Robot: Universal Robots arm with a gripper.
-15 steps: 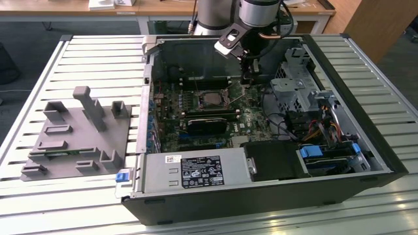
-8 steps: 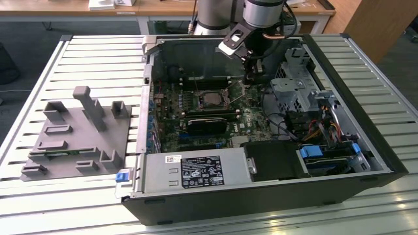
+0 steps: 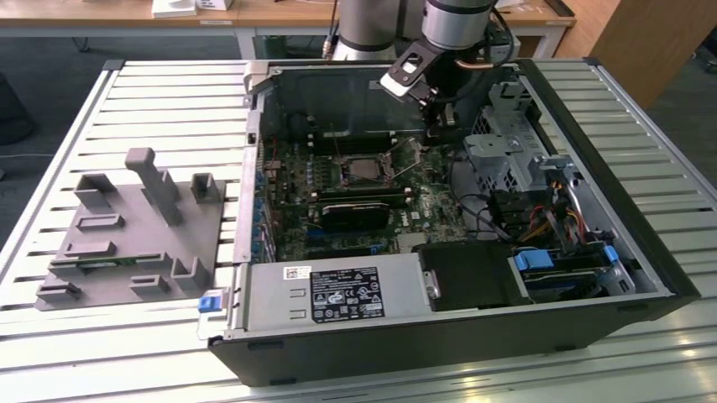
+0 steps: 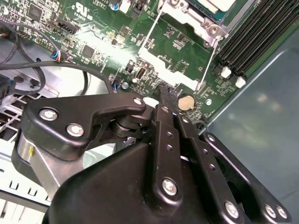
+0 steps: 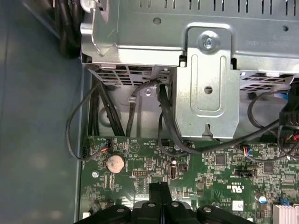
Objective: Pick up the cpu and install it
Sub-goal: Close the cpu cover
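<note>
The cpu (image 3: 361, 170) is a small silvery square lying flat in the socket on the green motherboard (image 3: 336, 235) inside the open computer case. In the second wrist view one pale corner of the cpu (image 4: 217, 3) shows, with the socket's metal plate (image 4: 163, 65) and thin wire levers swung open toward me. My gripper (image 3: 439, 134) hangs inside the case, to the exterior view's right of the socket and apart from the cpu. Its black fingers are pressed together just above the board in both wrist views (image 4: 163, 89) (image 5: 161, 189), with nothing visible between them.
A metal drive cage (image 5: 205, 79) with black cables (image 5: 100, 116) stands close to the gripper. A coin cell (image 5: 115, 163) sits on the board near the fingertips. A black block (image 3: 358, 214), a power supply (image 3: 336, 294) and a grey tray with posts (image 3: 134, 243) are also in view.
</note>
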